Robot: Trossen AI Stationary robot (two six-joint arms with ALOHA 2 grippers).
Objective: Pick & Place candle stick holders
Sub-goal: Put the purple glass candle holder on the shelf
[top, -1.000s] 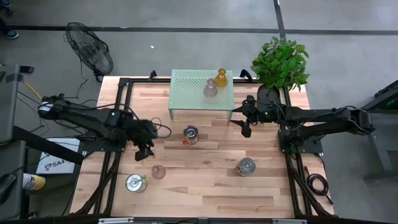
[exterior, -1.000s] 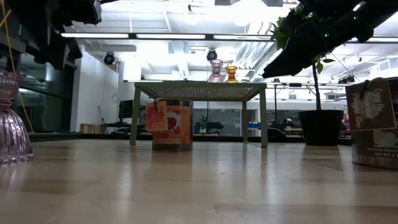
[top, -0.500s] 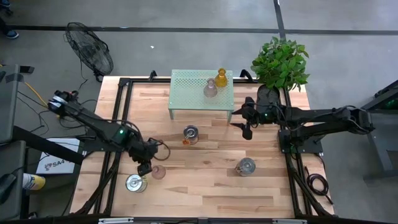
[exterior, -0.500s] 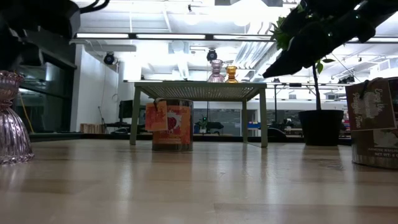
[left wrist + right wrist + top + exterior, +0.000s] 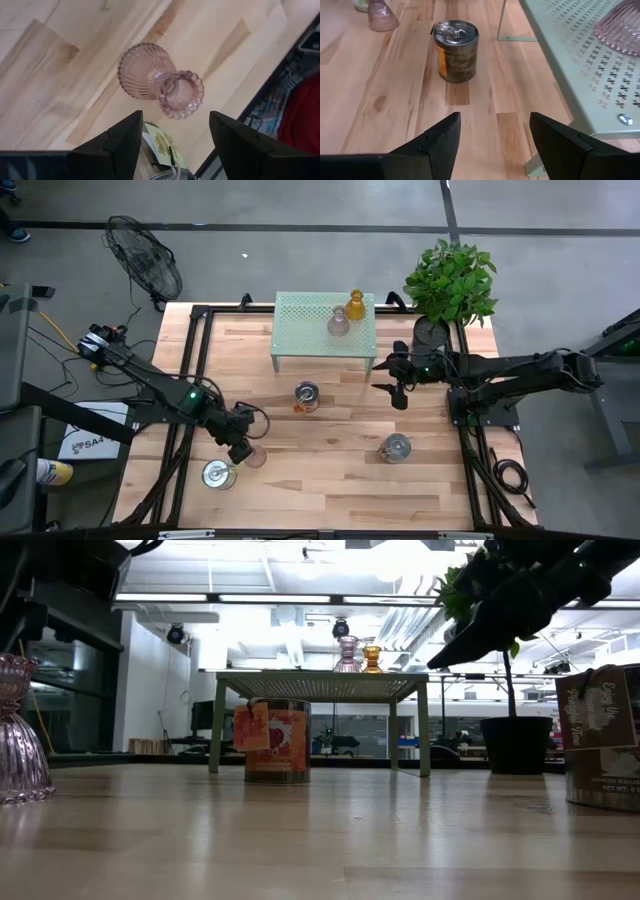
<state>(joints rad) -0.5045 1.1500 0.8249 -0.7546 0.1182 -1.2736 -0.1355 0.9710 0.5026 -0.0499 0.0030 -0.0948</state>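
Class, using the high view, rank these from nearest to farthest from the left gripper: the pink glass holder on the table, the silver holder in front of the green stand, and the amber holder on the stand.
Measured from the left gripper:
1. Pink glass holder, right beside the gripper, table's left side.
2. Silver holder, mid-table in front of the green stand.
3. Amber holder, on the stand's back right corner.

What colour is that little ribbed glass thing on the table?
Clear pink glass holder; the left wrist view shows it best.
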